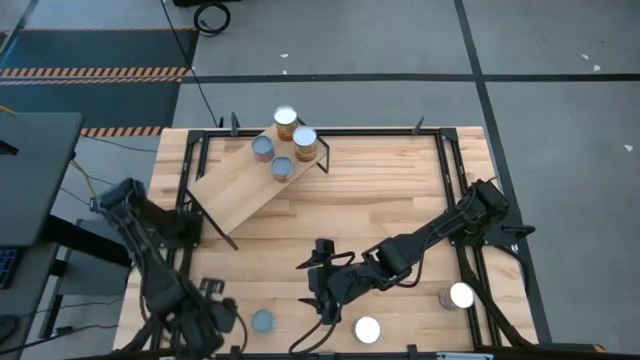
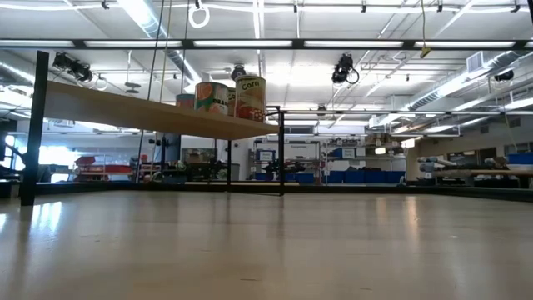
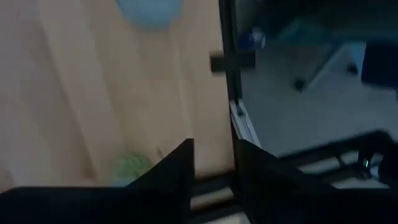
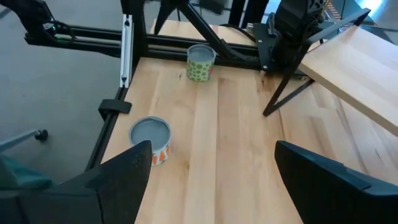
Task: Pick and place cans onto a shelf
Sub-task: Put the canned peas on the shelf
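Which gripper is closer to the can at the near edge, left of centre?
Left. The left gripper sits just beside that can; the right gripper, open and empty, is farther off on its other side.

Left wrist view blurred; pale can cut off by edge

Industrial lab hall: ceiling strip lights, hazard-striped floor.

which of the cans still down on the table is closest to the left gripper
The green-patterned can, beneath the left arm. Two of the other three loose cans sit far over by the right arm.
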